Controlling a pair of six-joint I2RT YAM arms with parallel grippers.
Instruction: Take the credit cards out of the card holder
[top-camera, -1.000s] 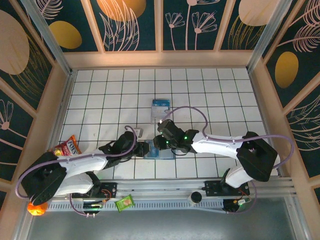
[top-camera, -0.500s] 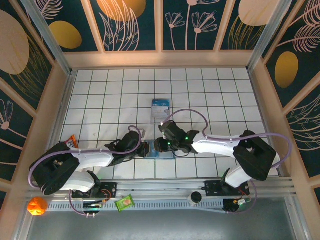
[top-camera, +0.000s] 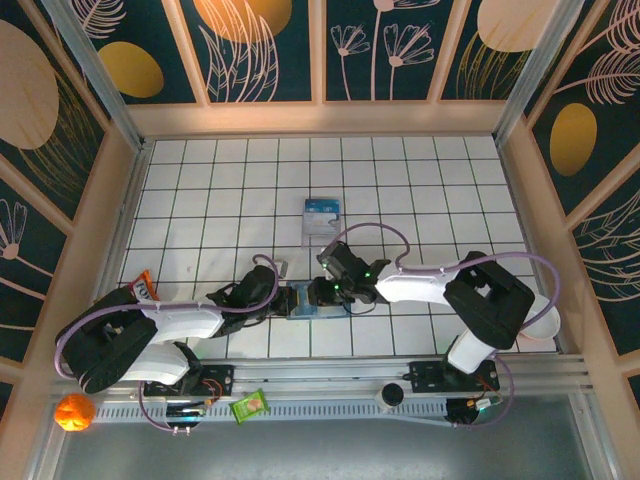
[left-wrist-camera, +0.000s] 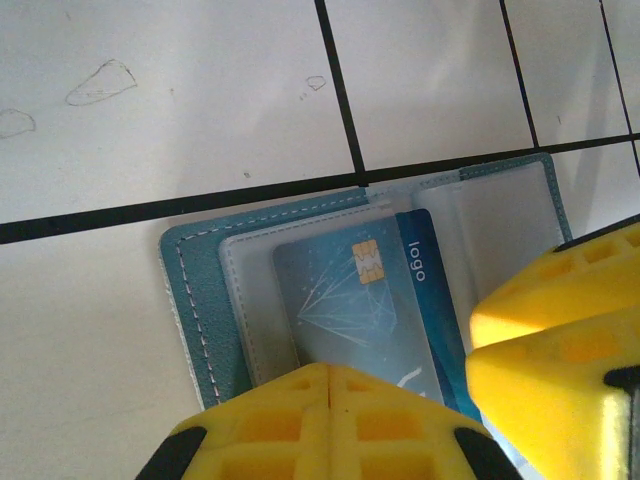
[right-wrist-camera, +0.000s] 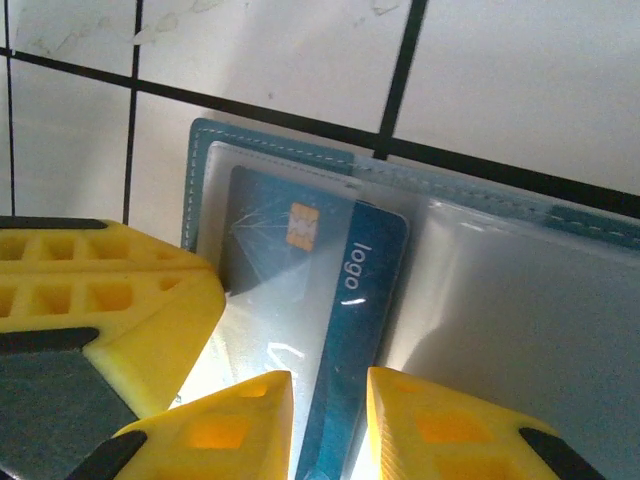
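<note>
The card holder lies open and flat on the white tiles, teal with paler pockets. A blue credit card with a gold chip and the word "logo" lies partly in its left pocket. My left gripper is shut, its yellow tips together over the near end of the card. My right gripper comes in from the other side. Its jaws stand a little apart above the card's dark stripe, open. The two grippers are almost touching.
A clear plastic case with a blue-and-white insert lies two tiles behind the holder. A snack packet sits by the left arm. An orange and a green packet lie on the front rail. Wooden walls ring the floor.
The left gripper's jaws have shut over the card's end. The left arm's elbow has swung up over the snack packet. The right arm's elbow has drawn in leftward.
</note>
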